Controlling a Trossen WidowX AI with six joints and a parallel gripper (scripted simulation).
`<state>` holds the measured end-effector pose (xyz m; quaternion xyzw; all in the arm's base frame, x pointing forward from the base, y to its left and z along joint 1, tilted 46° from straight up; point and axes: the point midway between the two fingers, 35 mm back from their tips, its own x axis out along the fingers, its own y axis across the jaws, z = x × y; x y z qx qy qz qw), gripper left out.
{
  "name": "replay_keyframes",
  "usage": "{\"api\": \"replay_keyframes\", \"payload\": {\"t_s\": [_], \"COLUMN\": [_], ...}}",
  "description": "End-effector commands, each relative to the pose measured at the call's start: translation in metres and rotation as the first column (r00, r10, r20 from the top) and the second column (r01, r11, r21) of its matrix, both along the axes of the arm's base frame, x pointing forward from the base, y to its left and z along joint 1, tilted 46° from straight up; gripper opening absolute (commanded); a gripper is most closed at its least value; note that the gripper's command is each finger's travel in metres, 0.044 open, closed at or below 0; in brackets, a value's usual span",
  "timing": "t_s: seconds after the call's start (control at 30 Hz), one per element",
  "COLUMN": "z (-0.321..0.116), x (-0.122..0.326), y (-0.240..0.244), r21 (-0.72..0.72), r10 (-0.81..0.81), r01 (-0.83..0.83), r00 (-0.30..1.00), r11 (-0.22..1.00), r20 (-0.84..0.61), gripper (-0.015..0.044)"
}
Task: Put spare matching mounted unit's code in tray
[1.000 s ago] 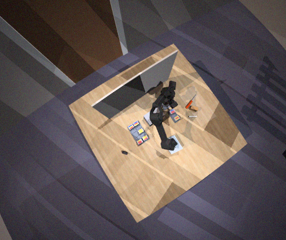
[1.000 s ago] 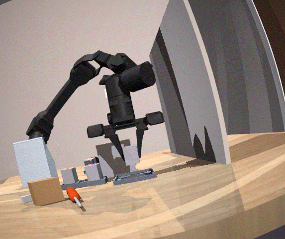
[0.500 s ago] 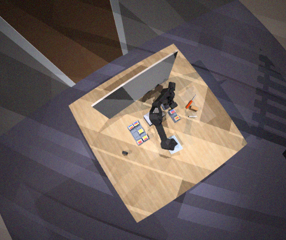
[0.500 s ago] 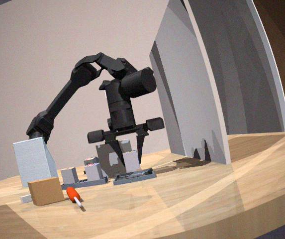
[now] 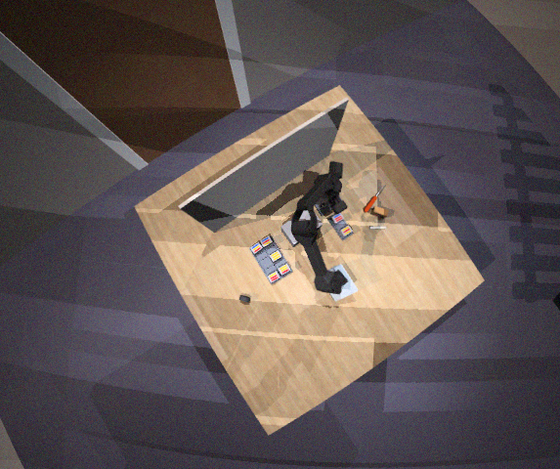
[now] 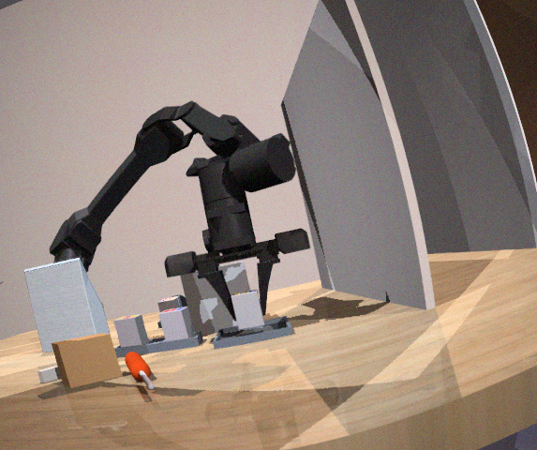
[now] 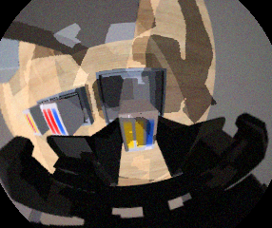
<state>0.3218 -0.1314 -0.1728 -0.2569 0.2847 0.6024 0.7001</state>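
Observation:
My gripper (image 6: 248, 315) (image 7: 135, 117) is shut on a light grey spare (image 6: 247, 307) (image 7: 138, 134) with yellow and blue stripes on its top label. The spare is upright, low inside the rim of the blue-grey tray (image 6: 277, 333) (image 7: 163, 90). I cannot tell whether its base touches the tray floor. In the top view the arm covers the spare and most of the tray. Two other spares, one with a red and blue label (image 6: 176, 324) (image 7: 53, 119) and one with a yellow and red label (image 6: 131, 331) (image 7: 31, 122), stand beside the tray. I cannot make out the mounted unit or its code.
A rack (image 5: 265, 263) holding several labelled blocks lies farther off. A tall grey panel (image 5: 275, 166) (image 6: 350, 193) stands near the arm. An orange-brown block (image 5: 379, 211) (image 6: 89, 360), a screwdriver (image 5: 370, 203) (image 6: 137, 366) and a pale blue box (image 6: 60, 307) are on the tray's other side.

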Motion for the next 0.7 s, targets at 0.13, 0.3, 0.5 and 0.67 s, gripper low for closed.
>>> {"api": "replay_keyframes", "payload": {"t_s": [0.13,0.3,0.5,0.67], "z": [0.000,0.000,0.029,0.076], "x": [0.000,0.000,-0.002,-0.013], "y": [0.000,0.000,-0.033,-0.075], "r21": [0.000,0.000,-0.003,0.000], "r10": [0.000,0.000,-0.002,-0.003], "r01": [0.000,0.000,0.002,0.003], "r00": [1.000,1.000,1.000,1.000], "r11": [1.000,1.000,1.000,1.000], "r20": [0.000,0.000,-0.001,-0.003], "gripper": [0.0263,0.0394,0.0440,0.0440]}}
